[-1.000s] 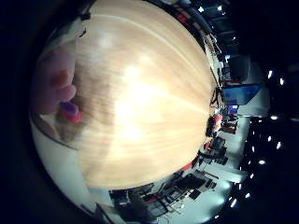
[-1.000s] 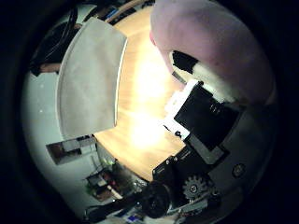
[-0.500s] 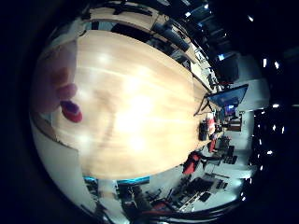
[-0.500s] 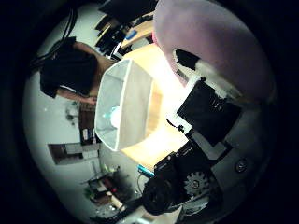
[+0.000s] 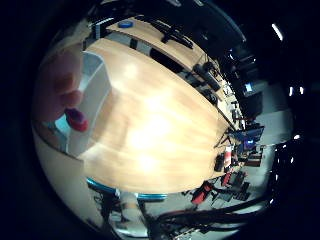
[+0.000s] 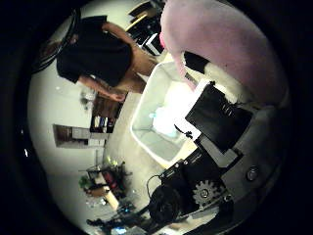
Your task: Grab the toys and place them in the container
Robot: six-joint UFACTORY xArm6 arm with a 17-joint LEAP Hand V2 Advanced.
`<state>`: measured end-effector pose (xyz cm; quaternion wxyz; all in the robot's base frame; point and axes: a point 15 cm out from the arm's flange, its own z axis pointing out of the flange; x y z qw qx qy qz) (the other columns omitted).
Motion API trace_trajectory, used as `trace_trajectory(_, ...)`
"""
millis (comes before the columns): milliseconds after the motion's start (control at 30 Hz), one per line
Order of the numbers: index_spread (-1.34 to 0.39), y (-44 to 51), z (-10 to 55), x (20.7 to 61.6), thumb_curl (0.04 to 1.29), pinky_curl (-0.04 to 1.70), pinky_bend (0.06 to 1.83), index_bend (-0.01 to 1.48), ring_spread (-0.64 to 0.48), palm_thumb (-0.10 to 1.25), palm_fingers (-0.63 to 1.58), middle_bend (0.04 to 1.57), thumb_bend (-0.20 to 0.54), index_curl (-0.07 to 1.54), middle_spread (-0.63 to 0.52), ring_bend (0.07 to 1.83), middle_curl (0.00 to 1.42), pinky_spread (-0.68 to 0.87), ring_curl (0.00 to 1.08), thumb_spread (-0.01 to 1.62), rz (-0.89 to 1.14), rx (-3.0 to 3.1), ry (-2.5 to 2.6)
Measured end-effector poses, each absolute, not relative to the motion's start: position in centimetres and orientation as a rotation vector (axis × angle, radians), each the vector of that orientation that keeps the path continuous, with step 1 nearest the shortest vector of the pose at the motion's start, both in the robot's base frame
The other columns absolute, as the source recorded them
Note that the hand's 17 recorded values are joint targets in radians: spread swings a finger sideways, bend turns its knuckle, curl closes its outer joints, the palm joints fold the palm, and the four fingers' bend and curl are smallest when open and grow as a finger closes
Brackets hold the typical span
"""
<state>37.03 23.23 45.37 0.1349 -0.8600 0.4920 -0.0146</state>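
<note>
While the hand carries its load, status reads:
Table (image 5: 150, 135): has slid aside in view.
Container (image 6: 161, 122): now under the palm; release is near.
Toy (image 6: 220, 44): pink plush, against palm.
Hand (image 6: 215, 147): fingers curled around toy.

No text, label, number or sign can be read in either palm view. The screens beyond the far edge of the counter (image 5: 150, 130) glow blue, but nothing on them is legible.
</note>
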Motion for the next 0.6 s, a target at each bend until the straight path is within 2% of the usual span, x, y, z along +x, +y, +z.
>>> trace_trajectory(467, -0.56, 32.5, 42.1, 32.4, 0.37, 0.37, 1.07, 0.35, -0.34, 1.07, 1.18, 0.84, -0.024, 0.62, -0.39, 1.22, 0.61, -0.64, 0.46, 0.94, 0.061, -2.701, 1.187)
trace_trajectory(500, -0.56, 32.5, 41.7, 32.4, 0.35, 0.37, 1.08, 0.35, -0.36, 0.96, 1.05, 0.78, -0.076, 0.62, -0.39, 1.20, 0.60, -0.63, 0.45, 0.98, 0.063, -2.711, 1.185)
trace_trajectory(533, -0.55, 32.5, 41.2, 32.6, 0.31, 0.38, 1.12, 0.29, -0.38, 0.80, 0.86, 0.68, -0.140, 0.61, -0.39, 1.15, 0.57, -0.60, 0.44, 0.99, 0.066, -2.725, 1.183)
trace_trajectory(567, -0.54, 32.5, 40.8, 32.7, 0.29, 0.40, 1.13, 0.30, -0.37, 0.70, 0.71, 0.64, -0.162, 0.63, -0.37, 1.12, 0.57, -0.56, 0.44, 0.99, 0.065, -2.735, 1.185)
trace_trajectory(600, -0.52, 32.5, 40.4, 32.8, 0.26, 0.43, 1.15, 0.29, -0.32, 0.50, 0.42, 0.57, -0.191, 0.65, -0.33, 1.05, 0.56, -0.46, 0.45, 0.98, 0.069, -2.748, 1.182)
